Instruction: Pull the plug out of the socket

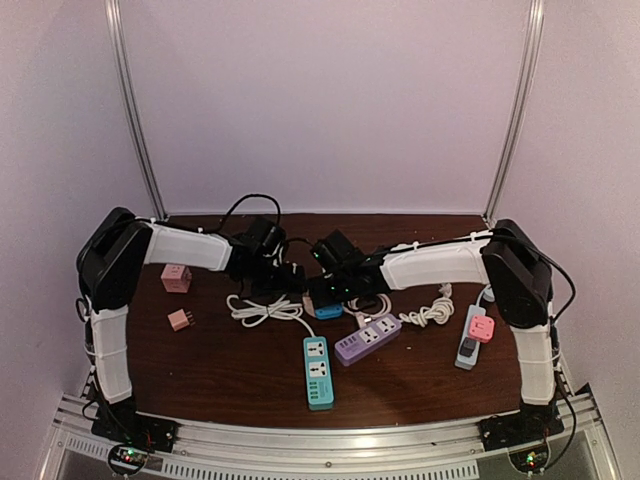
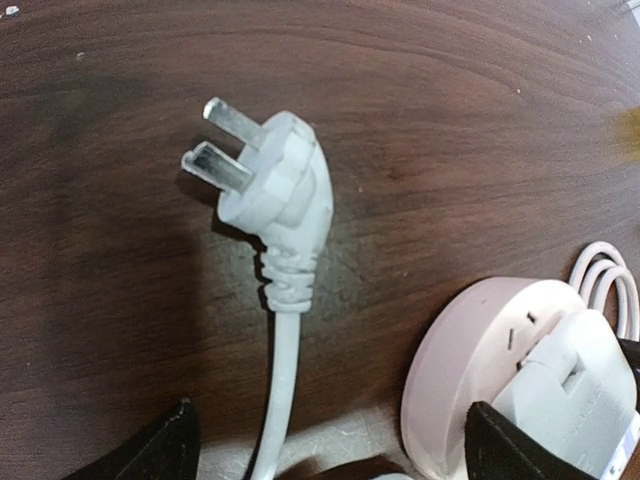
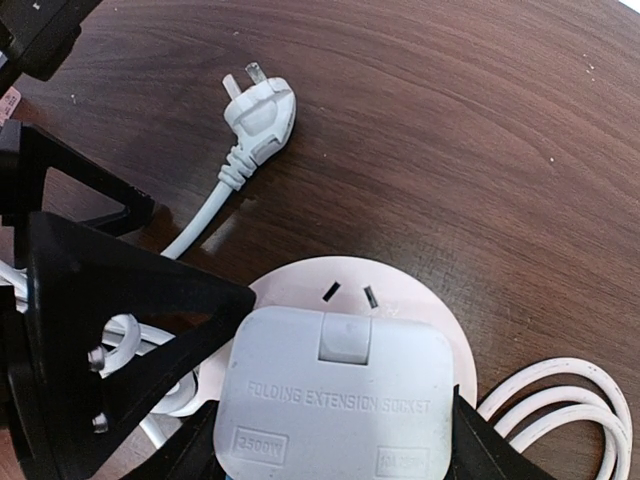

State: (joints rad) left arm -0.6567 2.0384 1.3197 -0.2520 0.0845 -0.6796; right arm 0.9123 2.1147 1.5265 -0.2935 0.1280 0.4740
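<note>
The plug [image 2: 272,185] lay on its side on the tabletop [image 2: 480,120], free of any socket, just ahead of the left hand [image 2: 335,445]. Its two flat prongs [image 2: 222,145] were bare and pointed away from that hand and to its left. Its cord [image 2: 283,380] ran straight back between the fingers [image 2: 150,450], nearer the left one. That hand was spread wide and gripped nothing.

To the right of the left hand, close by its right fingertip, sat the round socket [image 3: 420,290]. Two slanted slots [image 3: 350,294] showed on its pale face. A white block [image 3: 300,400] lettered "FOLDING EXTENSION SOCKET" lay across its near half. The right hand [image 3: 345,390] reached down over this block with one black finger [image 3: 120,340] against each side, pinching it. From that hand the plug lay ahead and to the left, apart from the socket. A loop of white cable [image 3: 560,400] curled just to its right.

From above, both sleeved arms, left arm [image 1: 185,248] and right arm [image 1: 435,262], stretched inward, so that the hands met near the middle of the tabletop. Nearer the bases than the hands lay a teal power strip [image 1: 319,372] and a purple power strip [image 1: 367,340]. Two pink cubes [image 1: 176,278] sat out to the left.
</note>
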